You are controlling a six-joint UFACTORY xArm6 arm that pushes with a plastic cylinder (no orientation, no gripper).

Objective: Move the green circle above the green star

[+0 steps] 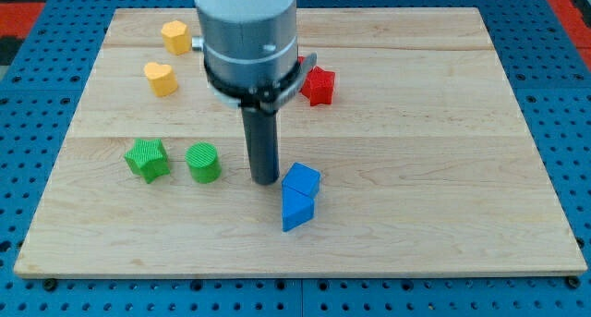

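The green circle (203,163) sits on the wooden board (416,123) at the view's lower left. The green star (148,159) lies just to its left, a small gap between them. My tip (266,181) rests on the board to the right of the green circle, with a gap of about one block width. The tip is just left of the blue blocks and touches neither green block.
Two blue blocks (299,196) lie touching each other right of the tip. A red star (319,85) sits behind the arm. A yellow heart (161,79) and a yellow hexagon (176,36) lie at the upper left. The board's edges border a blue pegboard.
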